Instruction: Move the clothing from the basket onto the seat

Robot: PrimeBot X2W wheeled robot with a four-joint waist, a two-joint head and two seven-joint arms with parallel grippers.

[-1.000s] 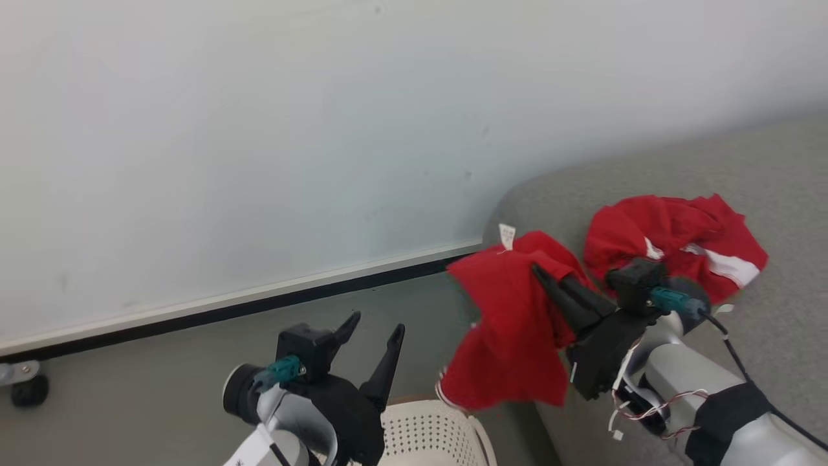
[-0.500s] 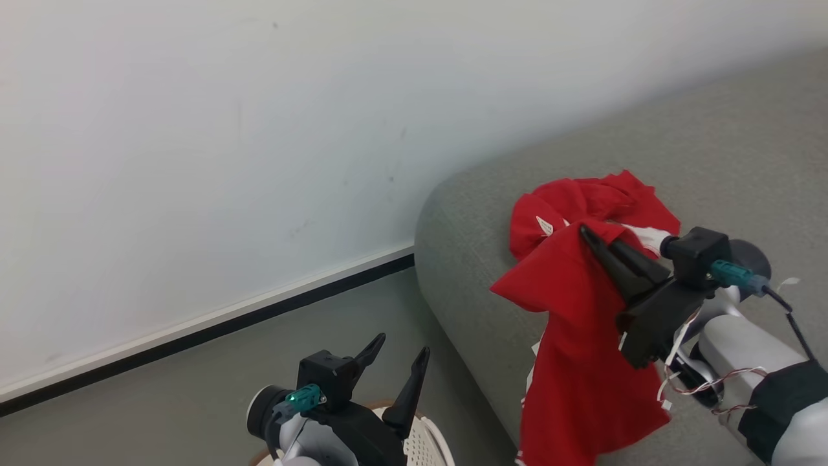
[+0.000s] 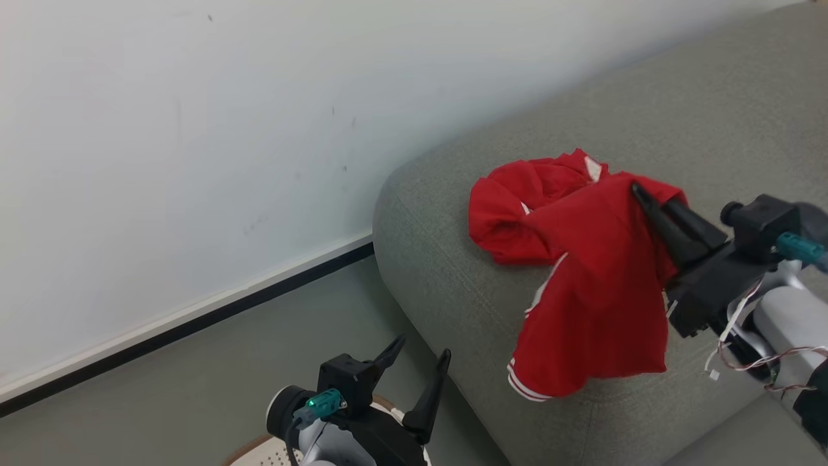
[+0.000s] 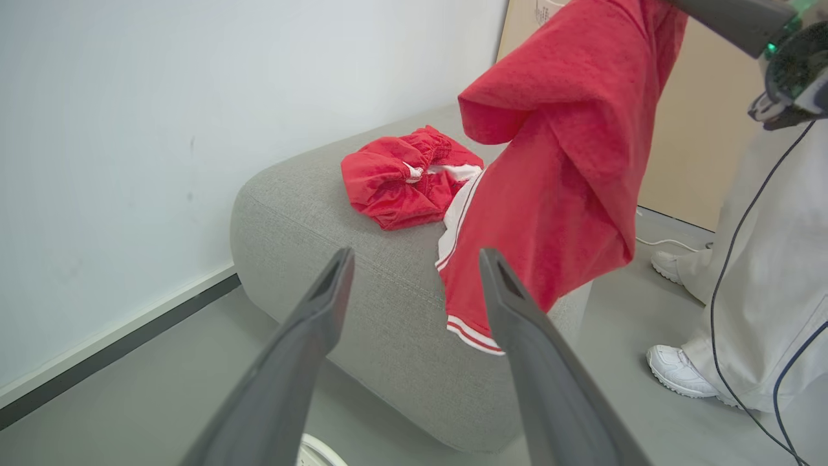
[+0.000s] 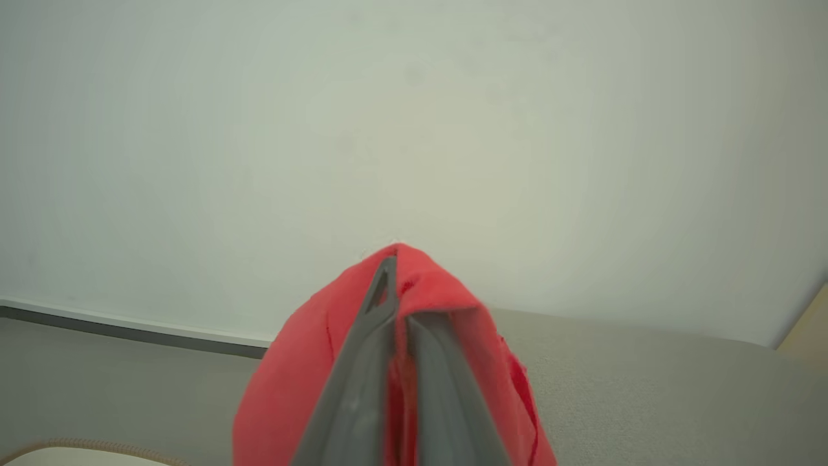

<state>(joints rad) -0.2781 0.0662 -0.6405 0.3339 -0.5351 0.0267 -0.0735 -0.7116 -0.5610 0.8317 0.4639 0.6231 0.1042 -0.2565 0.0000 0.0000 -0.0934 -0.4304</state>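
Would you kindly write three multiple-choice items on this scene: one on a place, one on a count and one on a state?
1. Where does the crumpled garment lie?
A. on the sofa
B. in a basket
C. on the floor

2. How many red garments does the left wrist view show?
A. one
B. two
C. four

3. How is the right claw?
A. wide open and empty
B. shut on the hanging garment
C. shut on a basket handle

Answers: 1 A, it rests on top of the grey upholstery; 2 B, one is crumpled and one hangs; 3 B, its fingers press together with red cloth draped round them.
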